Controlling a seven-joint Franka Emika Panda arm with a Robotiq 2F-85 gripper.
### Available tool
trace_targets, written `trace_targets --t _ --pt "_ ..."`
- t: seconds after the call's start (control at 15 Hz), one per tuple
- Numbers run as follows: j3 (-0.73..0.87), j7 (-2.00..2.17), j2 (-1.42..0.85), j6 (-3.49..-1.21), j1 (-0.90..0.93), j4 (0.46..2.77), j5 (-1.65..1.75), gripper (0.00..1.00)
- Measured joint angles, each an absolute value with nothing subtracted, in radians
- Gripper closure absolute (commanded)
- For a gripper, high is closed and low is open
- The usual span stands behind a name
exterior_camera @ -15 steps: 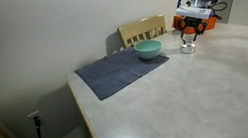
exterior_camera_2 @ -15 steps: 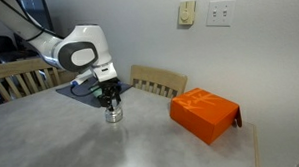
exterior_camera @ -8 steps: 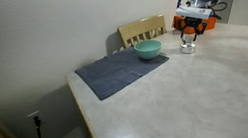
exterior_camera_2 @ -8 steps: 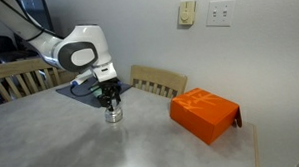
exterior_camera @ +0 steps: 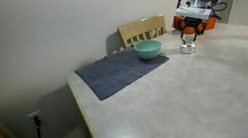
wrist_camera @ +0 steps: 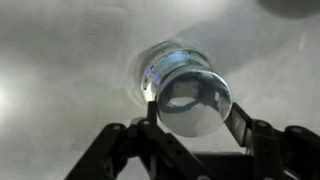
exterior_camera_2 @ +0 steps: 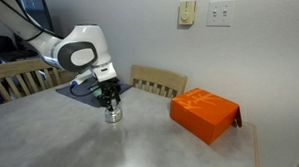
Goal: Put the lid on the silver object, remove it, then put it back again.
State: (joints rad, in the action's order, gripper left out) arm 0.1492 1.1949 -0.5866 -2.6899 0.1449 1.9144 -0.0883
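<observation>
Showed a white robot arm (exterior_camera_2: 73, 51) bent down over a pale grey table (exterior_camera_2: 142, 149), seen in both exterior views. Aimed the gripper (exterior_camera_2: 111, 98) straight down at the silver object (exterior_camera_2: 114, 115), a short shiny pot standing upright on bare tabletop. Pinched the lid (wrist_camera: 193, 100) between two thin black fingers (wrist_camera: 240, 122), drawn in close against its rim, one on each side. Looked, in the wrist view, like a round mirror-bright disc held level and slightly off-centre over the pot's top (could not tell whether disc and rim were touching). Hid most of that gap behind the fingertips in the exterior views too. Placed the pot between a teal bowl (exterior_camera: 147, 50) and an orange box (exterior_camera_2: 204, 114), near the bowl and well apart from the box. Set the bowl on the far corner of a dark blue-grey mat (exterior_camera: 123, 73), with the pot just off the mat. Tucked a wooden chair (exterior_camera_2: 157, 82) against the table's far edge. Also caught, on the white wall behind, a light switch (exterior_camera_2: 188, 12) and a double switch (exterior_camera_2: 222, 11).
</observation>
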Motion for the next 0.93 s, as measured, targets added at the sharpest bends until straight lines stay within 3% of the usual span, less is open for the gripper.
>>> trace_targets --t 0.93 --pt "0.148 1.194 -0.579 -2.692 0.163 1.929 -0.085 0.56"
